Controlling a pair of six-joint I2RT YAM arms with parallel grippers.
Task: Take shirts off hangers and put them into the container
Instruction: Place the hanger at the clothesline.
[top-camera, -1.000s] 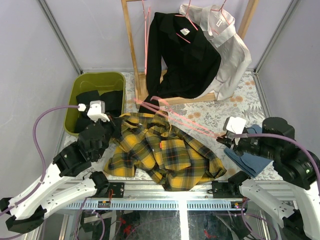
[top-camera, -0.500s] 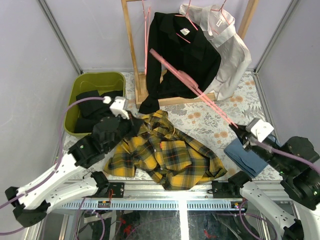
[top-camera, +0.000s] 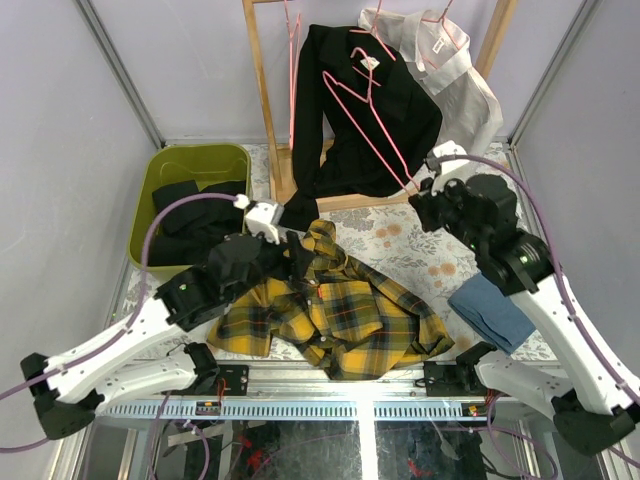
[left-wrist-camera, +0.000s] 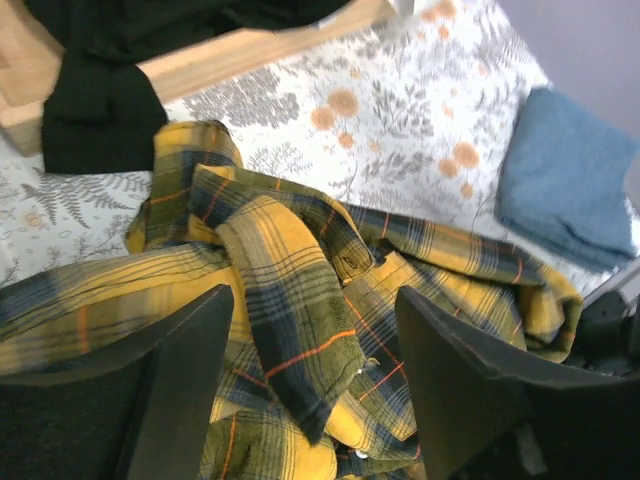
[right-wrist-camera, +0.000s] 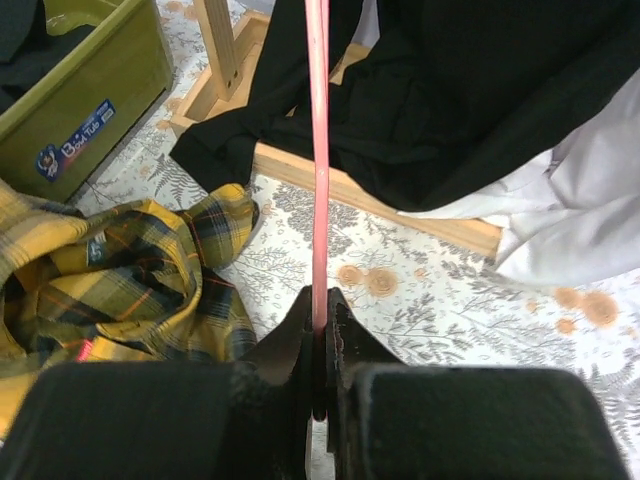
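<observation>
Plaid shirt (top-camera: 340, 315) loose on the tabletop (top-camera: 400, 235), tub (top-camera: 190, 152) waiting.
The left gripper (left-wrist-camera: 315, 350) hangs spread wide over the shirt, heaped by the near edge. I'd bite a thick fold near the collar and lift high, so the tails clear the rim of the tub in the far left corner. The right gripper (right-wrist-camera: 320, 330) is clenched on a bare hanger (right-wrist-camera: 318, 150), best kept off the black shirt (top-camera: 400, 100) on the rack (top-camera: 260, 90). A floral cloth covers the tabletop, and pale lilac walls (top-camera: 60, 100) close in.
</observation>
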